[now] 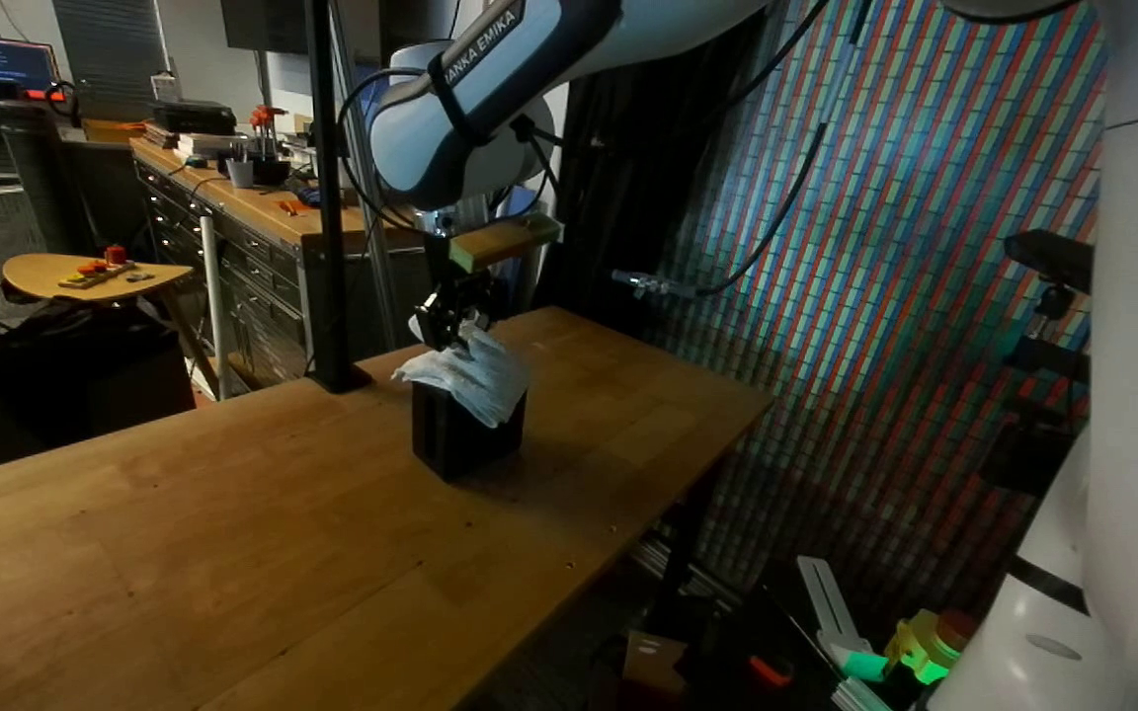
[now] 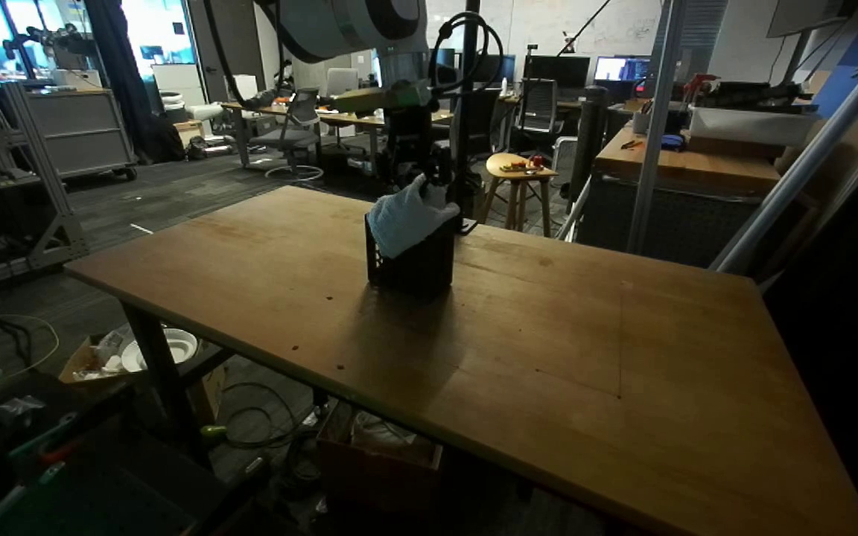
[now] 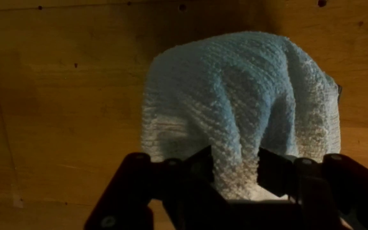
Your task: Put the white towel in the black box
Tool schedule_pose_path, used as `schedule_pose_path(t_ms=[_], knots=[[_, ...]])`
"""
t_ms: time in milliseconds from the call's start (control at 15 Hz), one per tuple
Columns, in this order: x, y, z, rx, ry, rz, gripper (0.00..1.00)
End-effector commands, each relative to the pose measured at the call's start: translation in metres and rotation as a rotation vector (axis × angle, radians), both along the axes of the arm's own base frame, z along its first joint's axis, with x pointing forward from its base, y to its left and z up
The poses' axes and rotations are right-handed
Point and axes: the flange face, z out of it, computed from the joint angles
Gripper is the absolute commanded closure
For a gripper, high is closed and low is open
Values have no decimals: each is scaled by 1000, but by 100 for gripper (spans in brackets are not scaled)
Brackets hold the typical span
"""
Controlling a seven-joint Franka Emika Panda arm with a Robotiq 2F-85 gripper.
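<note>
Cloth in the jaws! The gripper (image 3: 235, 169) is pinching the white towel (image 3: 254, 83), a bunched ridge of it caught right between the two jaws and touched from both sides. Look down through the wrist view: deep creases run out from that pinch and the towel fans wide, spilling out above the jaws in the picture, with a paler patch of it low down between them. Most of the cloth lies out beyond the tips, just that narrow ridge inside the grip. And underneath, here's the black box (image 2: 425, 264), upright on the wooden table (image 2: 265, 246), sitting below the jaws. In both exterior views the towel drapes over the top of the box, rising toward the jaws and slanting away from there, its loose edge hanging outside over the upper part of the wall. Jaws above, towel in the middle, box beneath, cloth resting right against the box! In an exterior view the arm (image 1: 529, 89) reaches in from above, its gripper close over the box's top. Is any of the towel dipping inside? Can't tell from these angles; the cloth itself blocks the look in. A soft shadow spreads from the foot of the box across the table.
</note>
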Motion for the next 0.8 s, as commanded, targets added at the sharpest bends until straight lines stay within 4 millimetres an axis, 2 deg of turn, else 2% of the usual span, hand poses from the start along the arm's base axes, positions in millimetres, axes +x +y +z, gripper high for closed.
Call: schedule_pose_path(t_ms=[0,267,733], knots=[[-19,7,-5,18,-11,36,96],[-25,12,-22,40,-12,49,96],[-28,9,-40,95,-17,74,96]])
